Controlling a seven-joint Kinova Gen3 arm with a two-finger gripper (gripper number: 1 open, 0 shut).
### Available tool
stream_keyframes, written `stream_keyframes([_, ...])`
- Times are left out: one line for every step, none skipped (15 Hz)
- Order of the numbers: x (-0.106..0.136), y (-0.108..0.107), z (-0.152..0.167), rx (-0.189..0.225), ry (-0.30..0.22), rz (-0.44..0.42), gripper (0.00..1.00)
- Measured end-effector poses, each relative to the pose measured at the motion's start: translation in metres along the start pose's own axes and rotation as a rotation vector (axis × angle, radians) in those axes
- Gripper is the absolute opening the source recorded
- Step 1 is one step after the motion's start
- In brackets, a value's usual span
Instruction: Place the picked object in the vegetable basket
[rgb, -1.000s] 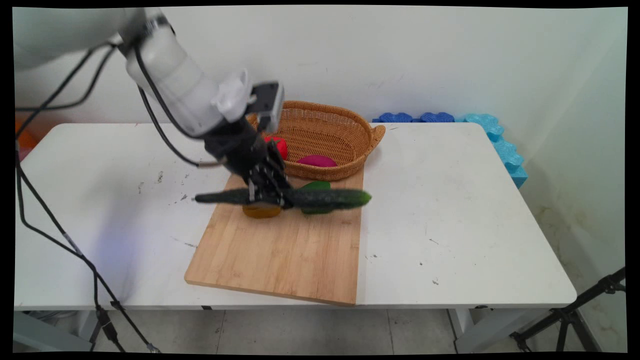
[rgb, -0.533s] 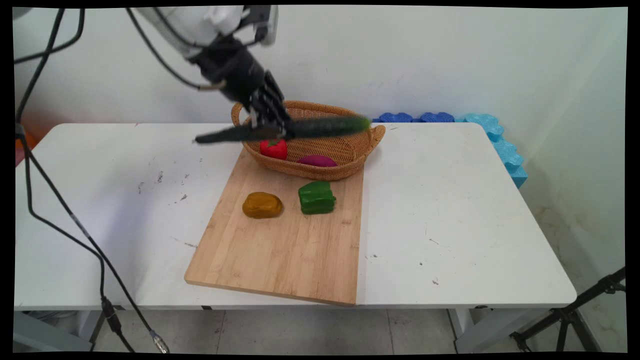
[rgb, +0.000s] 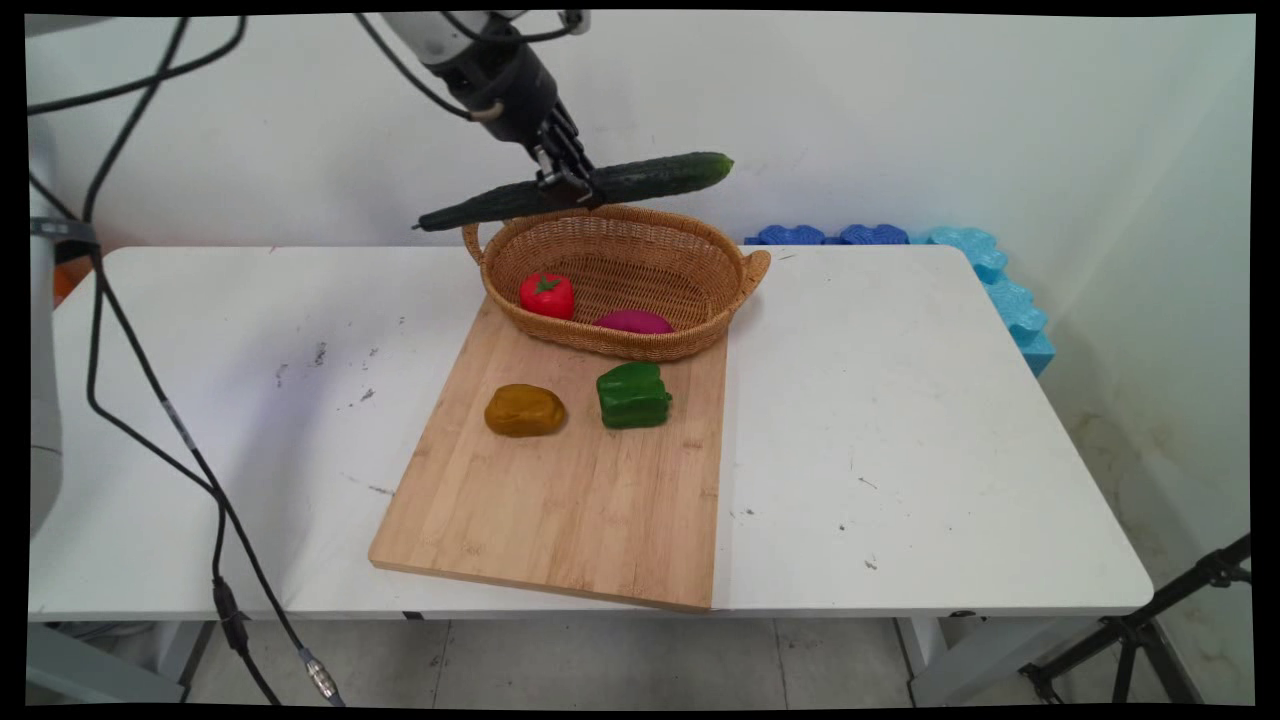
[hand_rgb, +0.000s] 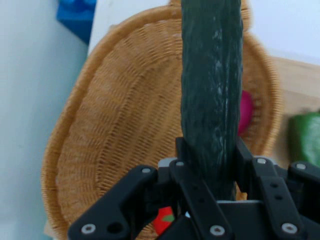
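Observation:
My gripper (rgb: 567, 187) is shut on a long dark green cucumber (rgb: 650, 176), held nearly level high above the far rim of the wicker basket (rgb: 700, 262). In the hand view the cucumber (hand_rgb: 212, 90) runs up between the fingers (hand_rgb: 185, 155) with the basket (hand_rgb: 110, 130) below it. Inside the basket lie a red tomato (rgb: 546, 295) and a magenta vegetable (rgb: 634, 322); the magenta vegetable (hand_rgb: 245, 112) shows beside the cucumber in the hand view. A brown potato (rgb: 524, 410) and a green pepper (rgb: 633, 395) rest on the wooden cutting board (rgb: 560, 510).
The cutting board lies in the middle of the white table (rgb: 930, 420), with the basket at its far end. Blue foam blocks (rgb: 985, 270) sit at the table's far right corner against the wall. Black cables (rgb: 150, 400) hang at the left.
The gripper has lifted the cucumber from well above the cutting board up and back, to above the basket's far rim. The potato and pepper are uncovered.

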Motion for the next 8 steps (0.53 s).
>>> stream_keyframes([0.001, -0.006, 0.011, 0.013, -0.01, -0.015, 0.0])
stream_keyframes([0.001, -0.011, 0.021, 0.024, -0.021, -0.026, 0.0])
stream_keyframes([0.001, -0.016, 0.032, 0.033, -0.035, -0.036, 0.0])
stream_keyframes([0.0, -0.019, 0.042, 0.038, -0.049, -0.042, 0.0])
stream_keyframes([-0.001, -0.021, 0.052, 0.043, -0.062, -0.047, 0.0])
stream_keyframes([-0.004, -0.024, 0.066, 0.047, -0.082, -0.051, 0.0])
stream_keyframes([-0.005, -0.025, 0.074, 0.05, -0.095, -0.053, 0.0])
stream_keyframes([-0.007, -0.027, 0.085, 0.052, -0.112, -0.054, 0.0])
